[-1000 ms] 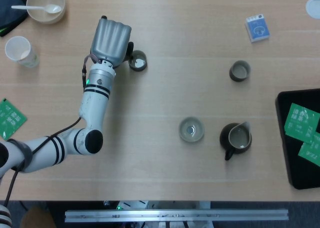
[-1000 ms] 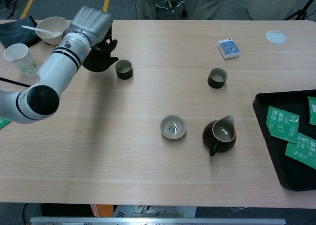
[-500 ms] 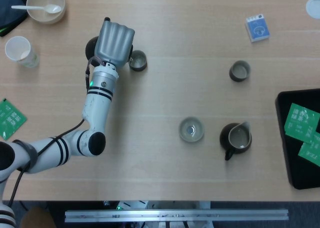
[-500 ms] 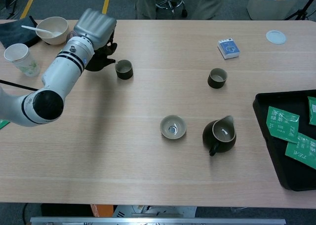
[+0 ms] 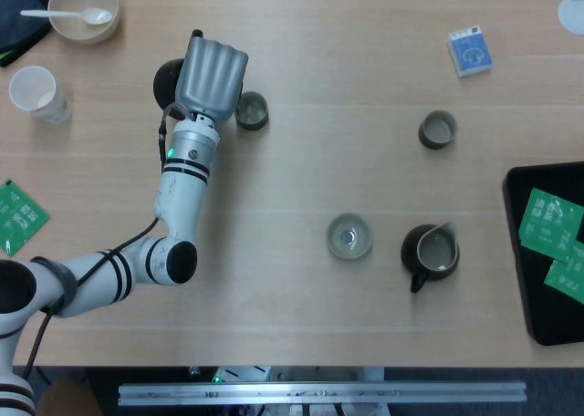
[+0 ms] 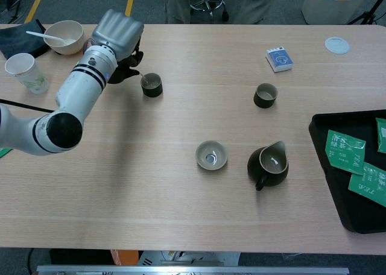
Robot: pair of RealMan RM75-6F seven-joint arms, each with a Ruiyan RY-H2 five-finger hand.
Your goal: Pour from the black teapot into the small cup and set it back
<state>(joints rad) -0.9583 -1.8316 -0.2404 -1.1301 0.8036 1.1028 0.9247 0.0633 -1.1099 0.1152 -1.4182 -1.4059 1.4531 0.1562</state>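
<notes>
Your left hand [image 5: 211, 77] grasps, apparently, the round black teapot [image 5: 167, 80] beside the small dark cylindrical cup [image 5: 252, 110], upper left of frame.

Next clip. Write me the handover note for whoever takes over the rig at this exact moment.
Left hand grips the black teapot at the far left of the table, spout at the rim of the small cup beside it; a thin stream seems to reach the cup.
Right hand: not in view.
Done: teapot picked up and brought to the cup; pour apparently under way.
Left: finish pouring, set the teapot back on the table, let go.
The pitcher and pale bowl are not part of this job.
</notes>
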